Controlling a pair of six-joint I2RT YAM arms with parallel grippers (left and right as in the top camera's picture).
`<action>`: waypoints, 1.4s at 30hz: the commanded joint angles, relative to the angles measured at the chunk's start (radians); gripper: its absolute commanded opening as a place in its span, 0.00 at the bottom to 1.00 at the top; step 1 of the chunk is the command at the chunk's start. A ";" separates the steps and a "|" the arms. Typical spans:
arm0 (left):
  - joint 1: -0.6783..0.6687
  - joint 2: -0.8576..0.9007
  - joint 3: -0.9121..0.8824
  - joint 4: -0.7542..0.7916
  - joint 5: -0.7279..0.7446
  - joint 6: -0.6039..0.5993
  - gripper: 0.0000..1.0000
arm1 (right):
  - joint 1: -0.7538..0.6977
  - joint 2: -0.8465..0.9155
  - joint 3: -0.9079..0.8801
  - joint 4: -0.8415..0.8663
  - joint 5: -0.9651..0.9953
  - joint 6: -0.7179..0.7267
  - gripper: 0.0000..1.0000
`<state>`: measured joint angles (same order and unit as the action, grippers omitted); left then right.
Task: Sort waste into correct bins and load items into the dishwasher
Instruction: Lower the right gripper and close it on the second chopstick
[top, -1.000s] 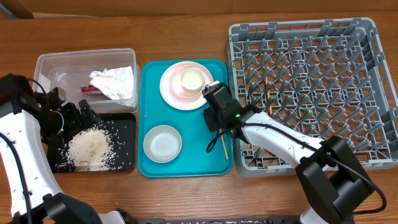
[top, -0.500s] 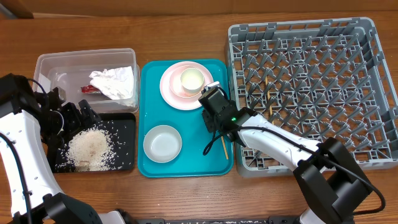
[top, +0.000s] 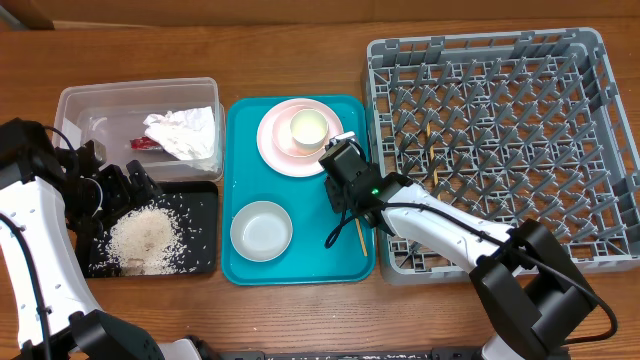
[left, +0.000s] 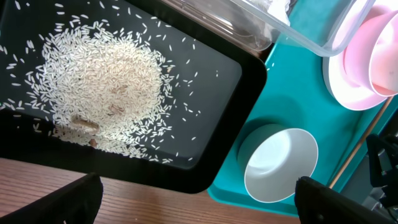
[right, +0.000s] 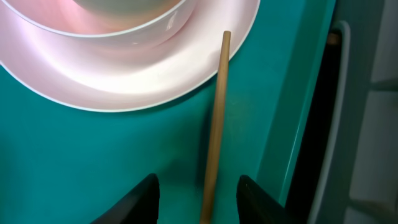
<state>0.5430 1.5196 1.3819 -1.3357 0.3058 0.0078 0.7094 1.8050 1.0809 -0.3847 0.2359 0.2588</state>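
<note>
A wooden chopstick lies on the teal tray beside the pink plate, which holds a white cup. My right gripper is open low over the tray, one finger on each side of the chopstick. A white bowl sits at the tray's front. My left gripper is open and empty above the black tray of rice. The clear tub holds the napkin and red wrapper. The grey dish rack stands on the right.
A thin brown stick lies among the rack's pegs. The rack's left wall is close beside my right gripper. The teal tray's raised rim lies between the chopstick and the rack.
My right gripper has shifted slightly left and forward along the teal tray over the chopstick, then held still. The left arm has not moved.
</note>
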 joint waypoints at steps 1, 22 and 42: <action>-0.008 -0.005 0.020 0.002 -0.002 0.015 1.00 | 0.003 0.006 -0.002 0.006 -0.002 0.012 0.42; -0.008 -0.005 0.020 0.002 -0.002 0.015 1.00 | 0.003 0.006 -0.002 -0.013 -0.020 0.053 0.37; -0.008 -0.005 0.020 0.002 -0.002 0.015 1.00 | 0.014 0.005 0.148 -0.122 -0.016 -0.137 0.16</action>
<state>0.5430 1.5196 1.3819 -1.3357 0.3058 0.0074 0.7128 1.8069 1.1843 -0.4911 0.2146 0.1871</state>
